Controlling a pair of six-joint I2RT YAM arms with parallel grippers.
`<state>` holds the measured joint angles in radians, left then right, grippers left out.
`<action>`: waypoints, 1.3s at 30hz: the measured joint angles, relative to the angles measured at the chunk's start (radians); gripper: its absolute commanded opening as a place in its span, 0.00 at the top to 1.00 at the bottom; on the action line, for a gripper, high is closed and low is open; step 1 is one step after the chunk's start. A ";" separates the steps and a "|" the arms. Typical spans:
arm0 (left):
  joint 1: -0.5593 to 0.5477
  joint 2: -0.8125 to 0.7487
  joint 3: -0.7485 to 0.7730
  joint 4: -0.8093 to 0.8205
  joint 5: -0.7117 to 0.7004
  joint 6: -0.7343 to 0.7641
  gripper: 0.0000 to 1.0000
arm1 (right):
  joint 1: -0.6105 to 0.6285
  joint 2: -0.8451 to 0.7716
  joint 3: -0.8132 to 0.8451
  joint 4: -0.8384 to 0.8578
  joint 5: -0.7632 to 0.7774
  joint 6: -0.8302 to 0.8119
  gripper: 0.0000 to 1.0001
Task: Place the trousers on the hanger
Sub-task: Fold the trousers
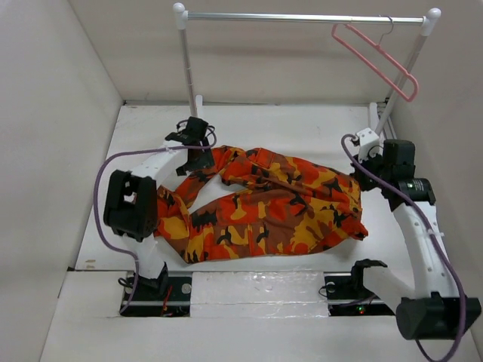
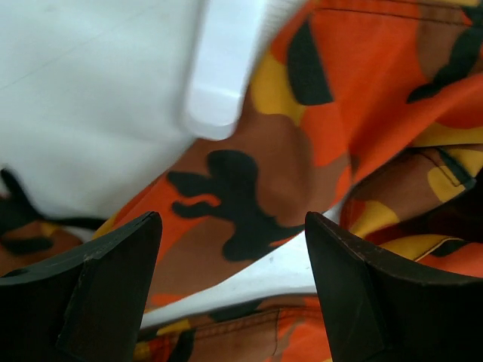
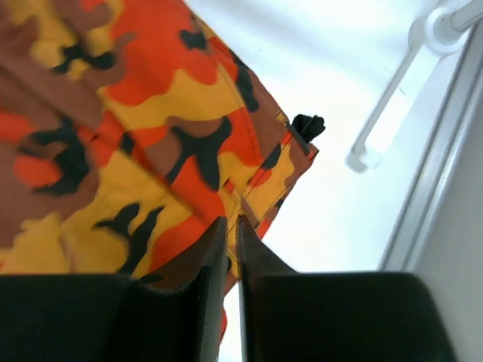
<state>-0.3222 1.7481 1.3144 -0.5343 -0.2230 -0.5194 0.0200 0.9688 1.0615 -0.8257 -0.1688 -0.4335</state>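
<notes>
Top view: the trousers lie on the white table, spread across the mid of the frame. They're rumpled w/ folds, and one leg curls toward the lower left. The hanger is in the upper right corner, hooked on the silver rail and hanging tilted, well apart from the cloth.

L gripper: on the wrist cam both black fingers sit low in the frame, far apart. Camo cloth shows beyond the gap but nothing's clamped, so jaws wide, holding nothing. A blurred white rack foot is at top centre of that view. In the top view this gripper is at the cloth's upper left end, near the rack's left post.

R gripper: fingers at bottom centre of the wrist frame, pressed almost together w/ only a thin slit. The trousers' edge runs behind that slit, but it's nearly closed on nothing, in the air above the cloth near a corner. A small black tab pokes out from that corner, centre-right of the frame. In the top view this gripper is at the right end of the trousers, mid right of the frame.
</notes>
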 measured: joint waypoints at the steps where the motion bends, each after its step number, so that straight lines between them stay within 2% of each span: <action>1: -0.008 0.032 0.016 0.007 0.011 0.013 0.27 | -0.043 0.022 -0.035 0.069 -0.021 0.016 0.54; 4: -0.026 0.066 0.027 0.045 0.053 0.042 0.29 | -0.171 0.127 -0.151 0.255 -0.083 0.077 0.27; 8: -0.035 0.068 0.018 0.083 0.083 0.050 0.34 | -0.316 0.289 -0.251 0.414 -0.156 0.161 0.21; 15: -0.016 0.068 -0.071 0.116 0.092 0.063 0.39 | -0.354 0.470 -0.266 0.639 -0.183 0.261 0.21; 18: -0.010 0.069 -0.089 0.124 0.091 0.064 0.39 | -0.380 0.554 -0.306 0.767 -0.226 0.320 0.26; 21: -0.010 0.070 -0.097 0.136 0.087 0.066 0.50 | -0.396 0.612 -0.334 0.873 -0.262 0.374 0.33; 22: -0.010 0.071 -0.097 0.137 0.087 0.066 0.54 | -0.396 0.623 -0.336 0.901 -0.270 0.390 0.48; 23: -0.010 0.073 -0.098 0.141 0.085 0.067 0.73 | -0.396 0.636 -0.340 0.921 -0.278 0.402 0.59; 24: -0.010 0.074 -0.098 0.145 0.085 0.065 0.88 | -0.396 0.649 -0.345 0.951 -0.295 0.422 0.75; 25: -0.010 0.076 -0.100 0.149 0.080 0.064 1.00 | -0.396 0.660 -0.350 0.980 -0.305 0.437 0.99; 31: -0.007 0.068 -0.116 0.150 0.044 0.066 1.00 | -0.396 0.624 -0.389 1.028 -0.336 0.502 1.00; 35: 0.000 -0.016 -0.116 0.110 -0.008 0.063 1.00 | -0.395 0.434 -0.362 0.922 -0.294 0.478 1.00; 39: 0.006 -0.198 -0.113 0.064 -0.089 0.060 1.00 | -0.397 0.247 -0.285 0.798 -0.204 0.422 1.00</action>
<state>-0.3161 1.5505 1.2015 -0.4698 -0.3119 -0.4595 -0.3775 1.2156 0.7765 -0.0273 -0.3733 -0.0116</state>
